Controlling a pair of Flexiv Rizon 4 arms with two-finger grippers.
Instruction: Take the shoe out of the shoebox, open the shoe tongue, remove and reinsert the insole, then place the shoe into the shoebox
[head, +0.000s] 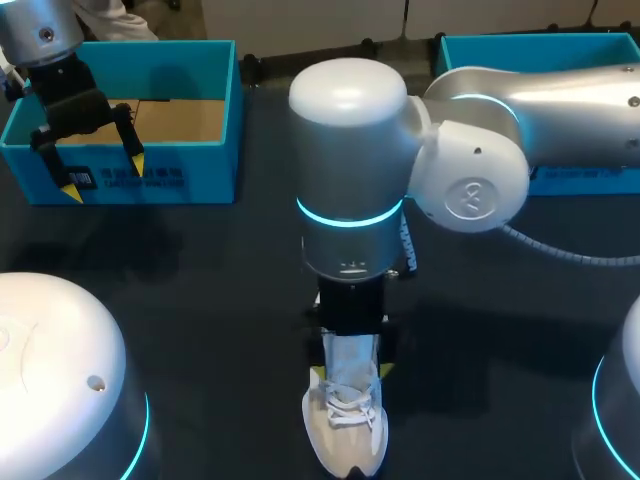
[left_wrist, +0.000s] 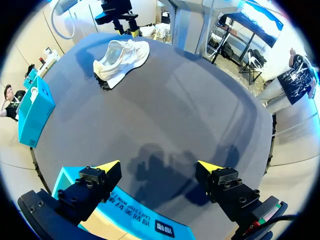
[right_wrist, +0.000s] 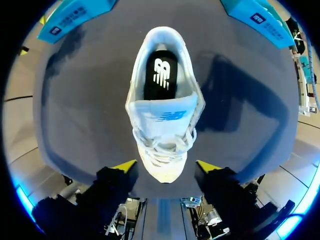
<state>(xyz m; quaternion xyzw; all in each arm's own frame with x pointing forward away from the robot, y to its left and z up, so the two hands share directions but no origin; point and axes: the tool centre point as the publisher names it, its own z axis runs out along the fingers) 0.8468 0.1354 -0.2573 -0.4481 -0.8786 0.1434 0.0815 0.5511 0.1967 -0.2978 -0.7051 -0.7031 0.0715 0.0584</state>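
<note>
A white shoe (head: 346, 432) stands upright on the dark table near its front edge, toe toward the front. My right arm comes across from the right, and its gripper (head: 351, 373) points down over the shoe's laces. In the right wrist view the shoe (right_wrist: 162, 145) lies between the open gripper's (right_wrist: 166, 165) yellow tips with small gaps on both sides. The tongue (right_wrist: 161, 112) stands raised and the black insole (right_wrist: 160, 75) shows inside. My left gripper (head: 103, 175) hangs open and empty over the front wall of the blue shoebox (head: 160, 180). From the left wrist view, the shoe (left_wrist: 120, 60) is far ahead of that gripper (left_wrist: 159, 167).
A second blue box (head: 540, 50) stands at the back right, behind my right arm. The left shoebox (left_wrist: 140, 222) shows a bare brown cardboard floor. Dark tabletop (head: 200, 280) stretches between the boxes and the shoe.
</note>
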